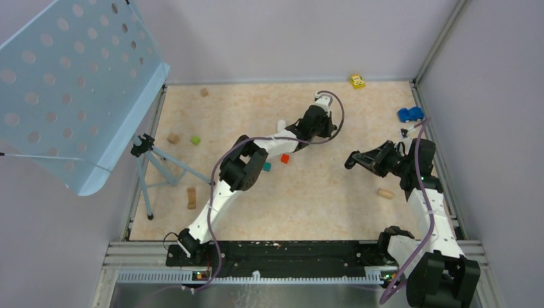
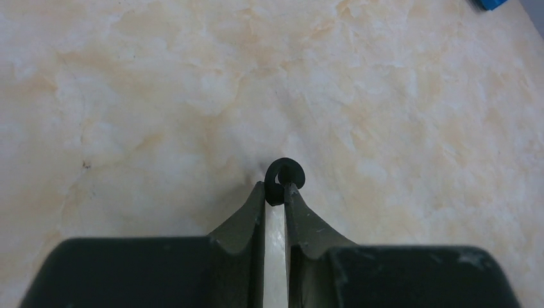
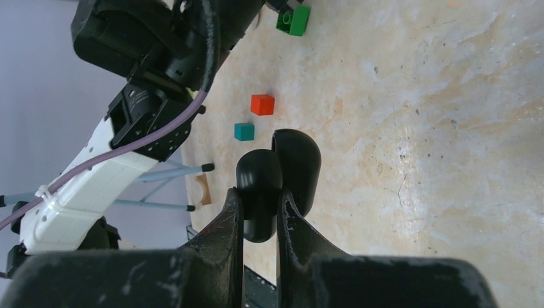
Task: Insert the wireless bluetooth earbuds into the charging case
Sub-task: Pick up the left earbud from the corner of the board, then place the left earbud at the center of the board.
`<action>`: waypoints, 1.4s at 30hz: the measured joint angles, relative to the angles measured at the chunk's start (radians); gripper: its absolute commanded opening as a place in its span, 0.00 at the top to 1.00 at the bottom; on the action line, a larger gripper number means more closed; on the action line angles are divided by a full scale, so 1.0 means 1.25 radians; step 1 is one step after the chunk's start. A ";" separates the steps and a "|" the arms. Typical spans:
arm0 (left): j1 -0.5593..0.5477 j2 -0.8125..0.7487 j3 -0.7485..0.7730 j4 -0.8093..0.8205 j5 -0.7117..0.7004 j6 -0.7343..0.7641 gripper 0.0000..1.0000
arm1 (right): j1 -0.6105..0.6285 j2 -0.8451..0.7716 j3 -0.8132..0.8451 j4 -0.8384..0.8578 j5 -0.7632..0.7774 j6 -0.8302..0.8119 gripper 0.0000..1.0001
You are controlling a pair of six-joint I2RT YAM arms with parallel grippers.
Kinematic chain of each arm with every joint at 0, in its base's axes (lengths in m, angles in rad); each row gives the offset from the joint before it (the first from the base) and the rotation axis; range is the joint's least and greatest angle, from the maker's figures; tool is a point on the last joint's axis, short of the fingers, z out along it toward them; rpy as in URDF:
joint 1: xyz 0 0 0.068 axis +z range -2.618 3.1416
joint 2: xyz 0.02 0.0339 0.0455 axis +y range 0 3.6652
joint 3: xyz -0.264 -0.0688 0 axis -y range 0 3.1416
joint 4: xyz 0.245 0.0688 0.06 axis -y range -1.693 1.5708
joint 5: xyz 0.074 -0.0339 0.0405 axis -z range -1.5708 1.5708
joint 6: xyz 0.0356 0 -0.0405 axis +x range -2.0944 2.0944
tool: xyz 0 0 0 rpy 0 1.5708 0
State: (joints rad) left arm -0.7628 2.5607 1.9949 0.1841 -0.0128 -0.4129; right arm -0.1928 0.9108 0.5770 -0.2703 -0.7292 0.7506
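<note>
- Marbled table [image 2: 160, 96] below
- left gripper [image 2: 274, 191] pinches black earbud [image 2: 287, 173] at its tips: may twist out
- right gripper [image 3: 258, 196] clamps charging case [image 3: 296, 160]; could pivot on insertion

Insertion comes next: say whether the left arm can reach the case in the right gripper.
Probably yes: only bare table separates the left gripper, shut on a black earbud, from the case in the right gripper.

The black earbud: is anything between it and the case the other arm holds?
Nothing visible: the left gripper pinches the black earbud, the right gripper holds the black case, and only table shows between them.
</note>
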 measured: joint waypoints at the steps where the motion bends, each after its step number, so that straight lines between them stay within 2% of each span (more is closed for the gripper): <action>1: 0.000 -0.018 -0.022 0.001 0.008 0.002 1.00 | 0.000 -0.001 0.000 0.000 0.000 0.000 1.00; 8: 0.002 -0.189 -0.196 0.009 0.085 0.036 1.00 | 0.000 -0.013 0.000 -0.005 -0.001 0.000 1.00; 13: 0.002 -0.335 -0.304 -0.010 0.198 0.101 1.00 | 0.000 -0.026 0.001 -0.014 -0.005 -0.007 1.00; 18: 0.008 -0.505 -0.443 -0.086 0.337 0.180 1.00 | 0.000 -0.042 0.001 -0.056 -0.022 -0.036 1.00; 25: 0.019 -0.698 -0.648 -0.204 0.441 0.273 1.00 | 0.000 -0.063 0.016 -0.138 -0.083 -0.100 1.00; 32: 0.022 -0.720 -0.765 -0.264 0.478 0.302 1.00 | 0.006 -0.076 0.002 -0.173 -0.165 -0.135 1.00; 39: 0.022 -0.695 -0.779 -0.276 0.474 0.326 1.00 | 0.132 -0.080 -0.028 -0.178 -0.186 -0.168 1.00; 42: 0.022 -0.681 -0.785 -0.274 0.471 0.332 0.98 | 0.146 -0.079 -0.046 -0.168 -0.194 -0.175 1.00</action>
State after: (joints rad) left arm -0.7353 1.7092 1.0134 -0.1589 0.5762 0.0021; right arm -0.0101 0.8116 0.5190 -0.4801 -0.9722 0.5316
